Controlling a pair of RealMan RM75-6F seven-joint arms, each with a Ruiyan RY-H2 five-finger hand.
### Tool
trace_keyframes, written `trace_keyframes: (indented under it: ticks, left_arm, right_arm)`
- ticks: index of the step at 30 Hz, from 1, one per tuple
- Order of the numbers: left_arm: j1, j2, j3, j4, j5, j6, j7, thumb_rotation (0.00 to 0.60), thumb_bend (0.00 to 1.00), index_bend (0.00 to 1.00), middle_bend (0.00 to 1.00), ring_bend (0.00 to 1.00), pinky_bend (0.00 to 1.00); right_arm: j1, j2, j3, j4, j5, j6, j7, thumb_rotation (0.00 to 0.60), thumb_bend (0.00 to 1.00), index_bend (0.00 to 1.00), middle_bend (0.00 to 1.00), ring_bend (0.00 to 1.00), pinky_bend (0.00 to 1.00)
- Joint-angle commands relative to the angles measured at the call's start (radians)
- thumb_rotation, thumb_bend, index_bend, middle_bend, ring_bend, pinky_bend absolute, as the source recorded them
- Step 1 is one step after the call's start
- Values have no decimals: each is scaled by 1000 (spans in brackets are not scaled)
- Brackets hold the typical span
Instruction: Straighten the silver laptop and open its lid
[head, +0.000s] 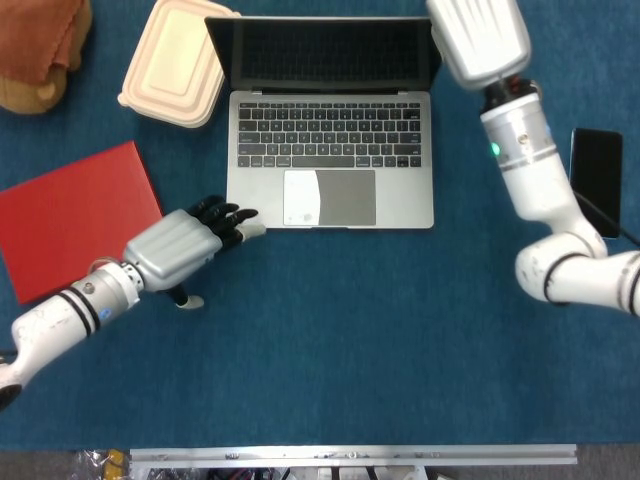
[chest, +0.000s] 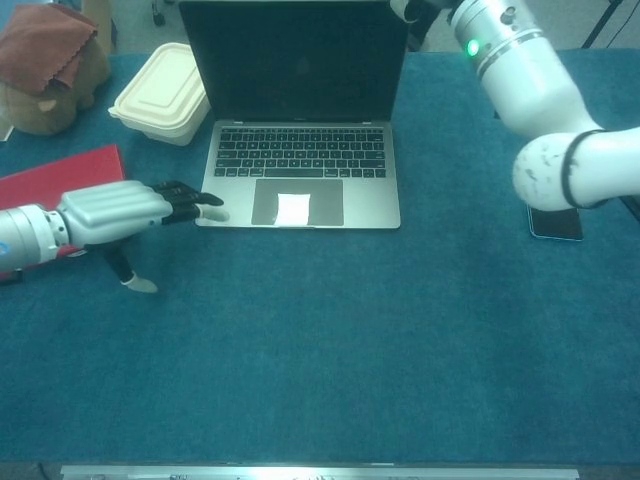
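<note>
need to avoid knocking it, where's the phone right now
The phone lies flat on the blue mat at the right edge of the head view, beside the right arm's forearm and well right of the laptop.

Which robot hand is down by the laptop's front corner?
The left hand, fingers stretched flat by the silver laptop's front-left corner. The right hand is raised beside the lid.

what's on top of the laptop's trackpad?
A small white patch, paper or glare, lies on the trackpad of the open silver laptop. Whatever lies beneath the patch is covered. The left hand rests beside the front corner.
</note>
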Motion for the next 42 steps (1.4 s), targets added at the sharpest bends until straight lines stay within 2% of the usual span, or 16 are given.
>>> trace_keyframes:
  ticks: [1, 10, 18, 28, 36, 42]
  left_arm:
    - [22, 51, -14, -53, -15, 42, 40, 600, 137, 33, 0, 0, 2]
    - [105, 147, -57, -146, -96, 158, 149, 600, 137, 33, 0, 0, 2]
    - [189, 196, -99, -164, -158, 277, 178, 600, 138, 33, 0, 0, 2]
    - [319, 249, -133, -147, -247, 413, 187, 600, 137, 33, 0, 0, 3]
    - [419, 281, -149, -118, -272, 512, 124, 600, 137, 33, 0, 0, 2]
    - [497, 286, -148, -92, -267, 589, 99, 600, 137, 33, 0, 0, 2]
  right_arm:
    - [-67, 98, -18, -154, -21, 53, 16, 600, 235, 0, 89, 0, 40]
    - [-224, 306, -81, -412, -60, 171, 4, 600, 246, 0, 89, 0, 40]
    - [-371, 441, -135, -532, -94, 272, 82, 600, 286, 0, 89, 0, 40]
    - [-558, 516, -224, -562, -179, 411, 199, 600, 288, 0, 89, 0, 40]
    - [-683, 519, -272, -536, -225, 501, 277, 600, 314, 0, 89, 0, 40]
    - [-760, 506, -304, -507, -232, 521, 346, 600, 331, 0, 90, 0, 40]
